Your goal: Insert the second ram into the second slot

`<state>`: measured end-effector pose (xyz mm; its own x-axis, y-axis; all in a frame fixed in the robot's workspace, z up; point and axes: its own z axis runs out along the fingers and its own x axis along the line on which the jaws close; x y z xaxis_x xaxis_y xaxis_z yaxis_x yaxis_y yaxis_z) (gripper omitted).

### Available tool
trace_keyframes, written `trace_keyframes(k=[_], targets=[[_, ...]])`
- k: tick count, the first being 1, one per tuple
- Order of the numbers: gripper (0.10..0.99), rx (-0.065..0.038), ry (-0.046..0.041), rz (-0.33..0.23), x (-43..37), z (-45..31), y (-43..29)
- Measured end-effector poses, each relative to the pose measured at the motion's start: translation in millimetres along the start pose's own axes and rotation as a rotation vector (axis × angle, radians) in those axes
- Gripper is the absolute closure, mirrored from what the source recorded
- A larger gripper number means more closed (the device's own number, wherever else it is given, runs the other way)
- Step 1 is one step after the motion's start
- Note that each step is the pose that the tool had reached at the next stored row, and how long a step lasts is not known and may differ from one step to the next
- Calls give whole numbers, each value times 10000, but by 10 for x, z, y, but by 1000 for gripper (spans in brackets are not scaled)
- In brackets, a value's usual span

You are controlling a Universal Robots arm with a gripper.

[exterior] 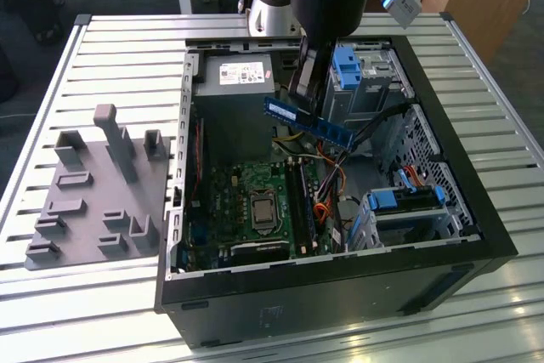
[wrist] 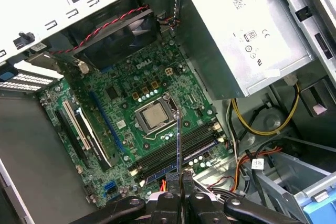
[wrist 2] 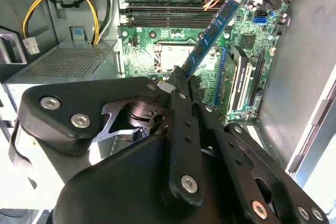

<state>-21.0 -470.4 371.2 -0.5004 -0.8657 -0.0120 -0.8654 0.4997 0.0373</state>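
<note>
**One ram gripped and held clear above the board**

The middle of the ram (exterior: pixel 319 125) is pinched between the narrow-set fingers of the gripper (exterior: pixel 299 98), leaving most of its length free, which I judge leaves the contact edge clear for seating. In the exterior view it stands on its long edge and slopes down toward that view's right. It hangs over the open case (exterior: pixel 340 286), well apart from the board (exterior: pixel 229 201).

The first wrist view shows the ram (wrist: pixel 178 140) edge-on as a thin line crossing the slots (wrist: pixel 176 153). It looks not yet lined up with them, and I cannot tell which slot is filled.

Room is tight at slot level. The socket (wrist: pixel 156 116) lies just beside the slots on one side, and cables (exterior: pixel 327 180) crowd the other. The supply (exterior: pixel 234 82) and cage (exterior: pixel 365 82) wall in the far end. Above the board the space is open, so a descent from above looks like the free path.
</note>
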Motion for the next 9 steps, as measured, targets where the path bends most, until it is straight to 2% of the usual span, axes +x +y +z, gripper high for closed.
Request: trace_keyframes(k=[9], targets=[[949, 4, -12, 324, 0, 1, 0]])
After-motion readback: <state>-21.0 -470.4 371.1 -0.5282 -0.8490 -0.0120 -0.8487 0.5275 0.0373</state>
